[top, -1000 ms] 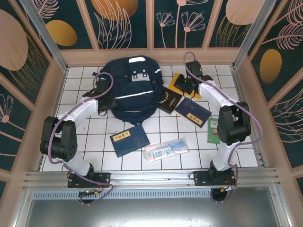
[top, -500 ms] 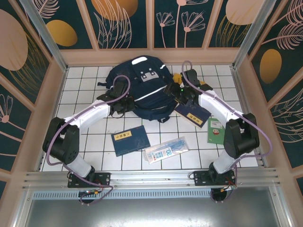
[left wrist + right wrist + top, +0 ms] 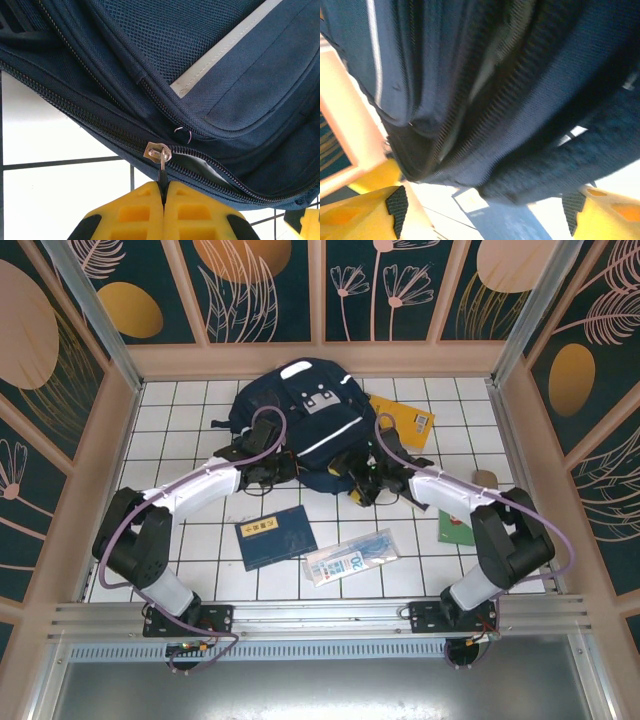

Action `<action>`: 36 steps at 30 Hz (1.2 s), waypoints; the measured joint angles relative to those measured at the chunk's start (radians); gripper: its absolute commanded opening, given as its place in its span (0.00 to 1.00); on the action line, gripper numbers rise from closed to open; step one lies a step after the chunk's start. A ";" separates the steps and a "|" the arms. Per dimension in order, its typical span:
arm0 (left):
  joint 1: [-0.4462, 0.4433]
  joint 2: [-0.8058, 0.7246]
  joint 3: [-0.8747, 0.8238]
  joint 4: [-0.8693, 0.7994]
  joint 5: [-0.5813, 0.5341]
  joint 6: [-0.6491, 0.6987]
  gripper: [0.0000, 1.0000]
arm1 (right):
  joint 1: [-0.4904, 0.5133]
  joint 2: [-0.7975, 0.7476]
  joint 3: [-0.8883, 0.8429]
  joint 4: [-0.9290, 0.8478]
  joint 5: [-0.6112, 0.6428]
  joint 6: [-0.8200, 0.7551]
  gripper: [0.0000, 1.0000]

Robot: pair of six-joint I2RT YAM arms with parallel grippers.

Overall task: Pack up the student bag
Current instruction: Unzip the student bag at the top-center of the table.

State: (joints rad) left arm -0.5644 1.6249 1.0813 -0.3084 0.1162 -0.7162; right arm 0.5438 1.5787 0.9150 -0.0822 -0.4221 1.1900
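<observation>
change: both arms are now drawn in to the student bag (image 3: 300,425) | left pincer (image 3: 163,187): clamped on the zip pull (image 3: 159,152) just ahead | right pincer (image 3: 482,207): spread wide, bag fabric between the jaws | meaning: unzipping is judged ready to begin

student bag (image 3: 300,420) at far centre, book (image 3: 273,536) before it, packet (image 3: 350,558) right of book
</observation>
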 measured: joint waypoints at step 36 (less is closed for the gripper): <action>0.175 0.287 0.236 -0.198 -0.255 0.156 0.00 | -0.084 0.052 0.087 -0.110 0.053 -0.180 0.00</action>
State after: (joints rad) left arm -0.3889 1.9121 1.3170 -0.5064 -0.1390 -0.5598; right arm 0.4595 1.6310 1.0016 -0.1921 -0.3687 1.0100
